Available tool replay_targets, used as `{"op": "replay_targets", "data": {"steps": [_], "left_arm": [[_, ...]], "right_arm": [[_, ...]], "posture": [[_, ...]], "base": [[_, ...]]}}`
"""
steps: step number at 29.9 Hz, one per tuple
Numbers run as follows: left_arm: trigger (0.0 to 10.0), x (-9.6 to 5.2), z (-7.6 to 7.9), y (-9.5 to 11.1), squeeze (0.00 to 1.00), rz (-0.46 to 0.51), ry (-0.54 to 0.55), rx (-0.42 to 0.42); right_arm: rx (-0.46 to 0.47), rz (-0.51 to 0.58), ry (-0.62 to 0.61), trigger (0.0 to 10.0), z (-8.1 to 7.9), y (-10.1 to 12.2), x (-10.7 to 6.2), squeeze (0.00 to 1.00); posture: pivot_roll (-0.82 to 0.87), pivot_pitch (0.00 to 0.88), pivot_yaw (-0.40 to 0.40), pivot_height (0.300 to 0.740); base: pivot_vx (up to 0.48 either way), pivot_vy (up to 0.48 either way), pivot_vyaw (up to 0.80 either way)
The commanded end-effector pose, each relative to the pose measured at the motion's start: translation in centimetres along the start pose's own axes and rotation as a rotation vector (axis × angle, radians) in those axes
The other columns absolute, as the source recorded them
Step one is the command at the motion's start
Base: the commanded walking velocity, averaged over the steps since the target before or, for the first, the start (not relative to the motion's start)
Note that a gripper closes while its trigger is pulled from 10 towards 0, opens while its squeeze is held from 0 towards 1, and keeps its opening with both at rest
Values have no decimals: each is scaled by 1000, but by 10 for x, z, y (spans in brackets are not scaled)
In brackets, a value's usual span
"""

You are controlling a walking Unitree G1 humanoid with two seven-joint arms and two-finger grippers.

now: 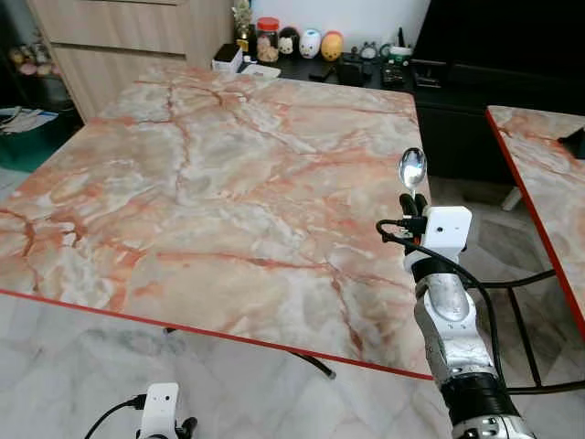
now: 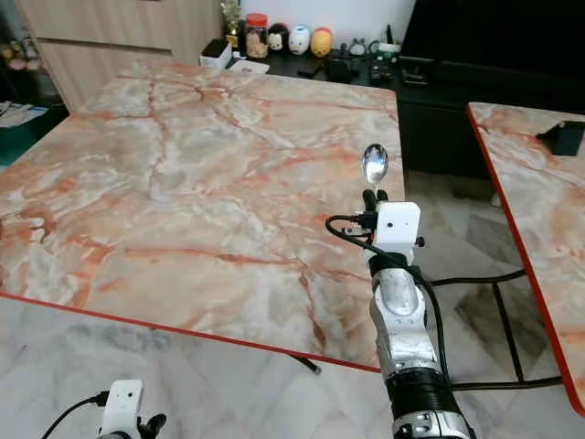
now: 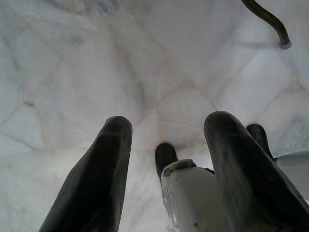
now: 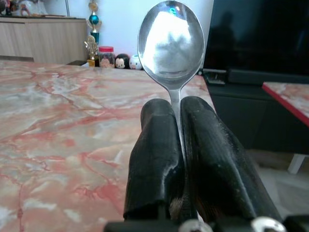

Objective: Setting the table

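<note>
Right pincer (image 4: 179,126): clamped on spoon handle, raised over counter's near right edge
Spoon (image 1: 412,168): upright, bowl above fingertips
Counter (image 1: 219,183): marbled
Left pincer (image 3: 166,140): fingers apart, low above floor

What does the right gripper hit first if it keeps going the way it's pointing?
Probably nothing close: the right gripper, shut on the spoon, points along above the marble table toward the dark cabinet at its far end. Depth is unclear.

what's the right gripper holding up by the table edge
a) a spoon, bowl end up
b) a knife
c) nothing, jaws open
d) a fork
a: the right gripper has its jaws shut on the handle of a silver spoon, whose rounded bowl sticks up above the fingers over the near right edge of the marble table.
</note>
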State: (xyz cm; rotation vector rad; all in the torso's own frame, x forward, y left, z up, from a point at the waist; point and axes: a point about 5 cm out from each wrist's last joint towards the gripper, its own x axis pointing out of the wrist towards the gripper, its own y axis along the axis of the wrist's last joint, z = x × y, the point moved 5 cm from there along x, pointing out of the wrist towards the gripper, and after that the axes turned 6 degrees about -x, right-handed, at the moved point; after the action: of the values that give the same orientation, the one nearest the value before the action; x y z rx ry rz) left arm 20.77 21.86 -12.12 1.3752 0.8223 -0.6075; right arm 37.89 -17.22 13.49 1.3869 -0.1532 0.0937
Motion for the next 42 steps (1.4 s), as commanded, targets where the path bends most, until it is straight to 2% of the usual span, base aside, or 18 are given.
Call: {"op": "replay_targets", "data": {"steps": [1,11,26,42], "left_arm": [[10000,-1,-2,-7,0,-22,3,13],[10000,-1,-2,-8,0,-22,4,9],[10000,-1,0,-10,0,-27,-3,15],[10000,-1,-1,-7,0,-21,11,15]], "right_arm": [[-12,18,3,10000,1,4,1,0],[-19,22,2,10000,3,4,2,0],[-28,39,30,10000,-5,6,1,0],[-28,57,21,10000,-3,9,3,0]], "posture": [[-83,0,-30,740],[-81,0,-34,740],[-78,0,-44,740],[-74,0,-44,740]], "base": [[0,0,-769],[0,0,-769],[0,0,-760],[0,0,0]]}}
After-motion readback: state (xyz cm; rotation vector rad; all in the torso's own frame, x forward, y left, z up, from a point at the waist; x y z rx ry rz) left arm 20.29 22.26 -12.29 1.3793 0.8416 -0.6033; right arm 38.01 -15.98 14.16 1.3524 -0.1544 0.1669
